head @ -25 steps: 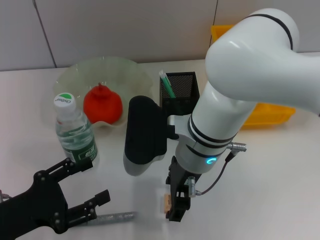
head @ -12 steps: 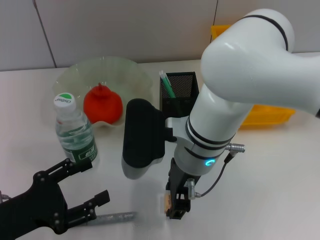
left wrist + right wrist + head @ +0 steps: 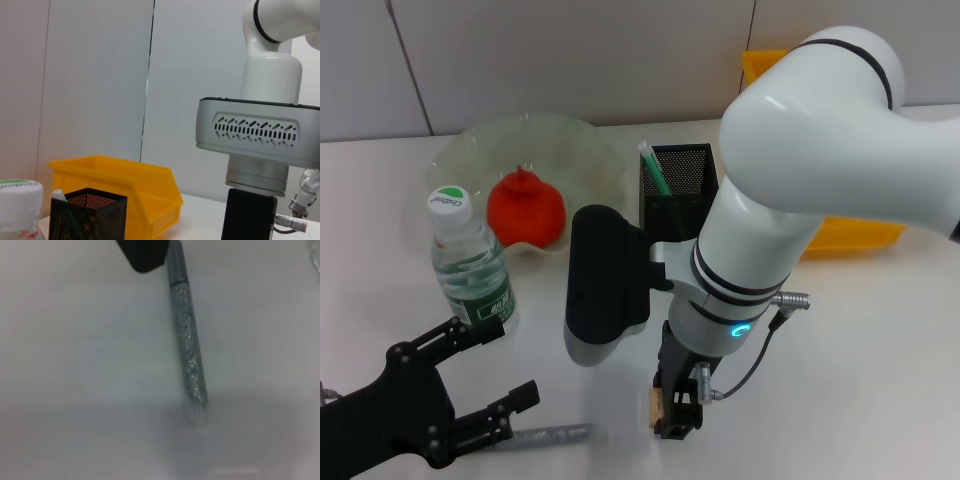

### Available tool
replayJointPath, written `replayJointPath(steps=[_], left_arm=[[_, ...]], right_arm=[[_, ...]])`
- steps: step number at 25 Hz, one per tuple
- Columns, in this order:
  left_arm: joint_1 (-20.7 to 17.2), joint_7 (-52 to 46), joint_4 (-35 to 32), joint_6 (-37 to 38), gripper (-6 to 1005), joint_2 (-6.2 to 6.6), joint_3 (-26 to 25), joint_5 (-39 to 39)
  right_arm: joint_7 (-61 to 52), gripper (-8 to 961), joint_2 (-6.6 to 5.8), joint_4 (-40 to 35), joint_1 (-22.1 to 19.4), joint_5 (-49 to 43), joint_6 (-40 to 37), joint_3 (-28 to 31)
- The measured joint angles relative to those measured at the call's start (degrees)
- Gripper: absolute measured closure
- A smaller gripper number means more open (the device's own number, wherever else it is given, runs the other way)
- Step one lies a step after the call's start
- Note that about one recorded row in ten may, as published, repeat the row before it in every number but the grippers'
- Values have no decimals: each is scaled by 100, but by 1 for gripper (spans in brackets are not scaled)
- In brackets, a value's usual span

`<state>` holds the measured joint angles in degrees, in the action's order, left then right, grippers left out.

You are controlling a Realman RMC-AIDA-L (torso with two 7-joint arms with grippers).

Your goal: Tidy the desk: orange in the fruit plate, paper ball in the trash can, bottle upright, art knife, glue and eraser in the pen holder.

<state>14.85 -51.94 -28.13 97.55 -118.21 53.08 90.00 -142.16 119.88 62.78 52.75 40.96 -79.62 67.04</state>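
While right gripper (image 3: pixel 672 412) jaws close on half-hidden eraser (image 3: pixel 653 407), left gripper (image 3: pixel 470 385) jaws gape, arm cut off

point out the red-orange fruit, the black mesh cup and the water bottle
Red-orange round orange (image 3: pixel 526 212), head view, front skin.
Black mesh square pen holder (image 3: pixel 685 200), head view, front wall.
Clear plastic bottle (image 3: pixel 475 278), head view, green label.

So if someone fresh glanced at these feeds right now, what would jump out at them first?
The big white right arm fills the middle of the head view, its right gripper down at the table near the front edge, closing on the small beige eraser. Behind it, the red-orange orange sits in the pale green fruit plate, with the bottle upright in front. The black left gripper waits open at front left beside a glittery stick.
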Motion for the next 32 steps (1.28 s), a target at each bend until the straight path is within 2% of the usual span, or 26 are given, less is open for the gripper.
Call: replayJointPath(steps=[20,32], left_arm=[[0,0,0,9,197,0,0,0],[-18,0,0,26,198,0,0,0]], right_arm=[[-11,538,0,-67,-4,1,68,10],[-184,564,-36,282,-78,-115,-24,126]])
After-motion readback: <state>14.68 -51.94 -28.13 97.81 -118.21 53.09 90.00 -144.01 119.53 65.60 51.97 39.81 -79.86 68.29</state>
